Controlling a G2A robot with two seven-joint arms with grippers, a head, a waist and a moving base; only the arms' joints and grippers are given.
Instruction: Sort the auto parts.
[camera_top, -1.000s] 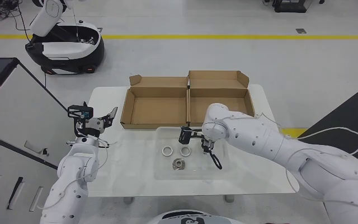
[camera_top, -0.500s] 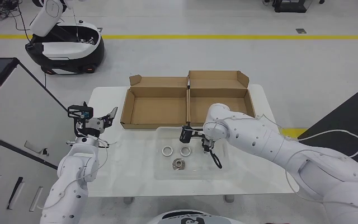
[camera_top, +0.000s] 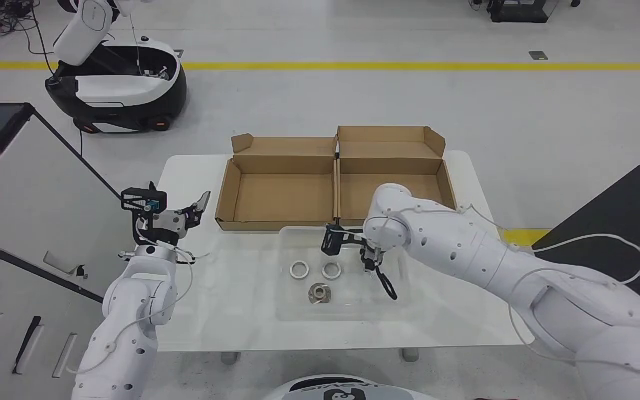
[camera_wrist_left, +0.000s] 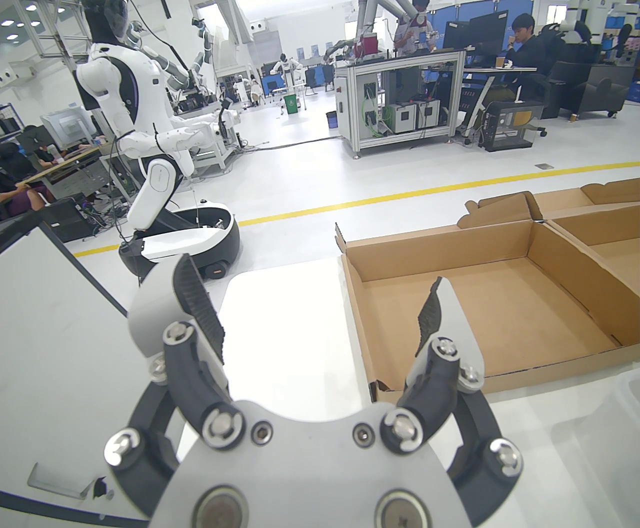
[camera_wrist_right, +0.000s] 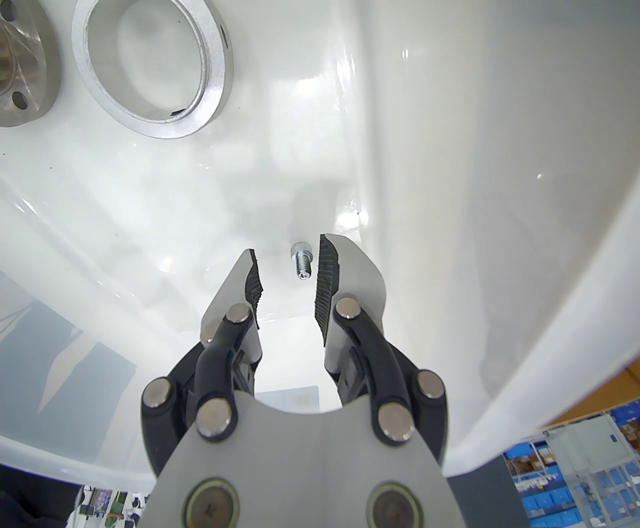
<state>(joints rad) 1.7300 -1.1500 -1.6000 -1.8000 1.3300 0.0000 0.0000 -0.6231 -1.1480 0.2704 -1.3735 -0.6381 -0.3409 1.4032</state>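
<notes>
Beside the ring (camera_wrist_right: 165, 125), the flange (camera_wrist_right: 27, 75) is cropped.

white, rounded arms (camera_top: 460, 248) — the right gripper (camera_wrist_right: 289, 246) silver-plated, with black linkages, round screws, ribbed black pads (camera_wrist_right: 326, 272).

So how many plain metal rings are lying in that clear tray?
2. Side by side in the tray: one ring on the left, the other ring beside it, nearer the right end effector. More may hide under it.

bolt (camera_wrist_right: 302, 260) in tray (camera_wrist_right: 450, 150) (apparently by its wall)
</notes>
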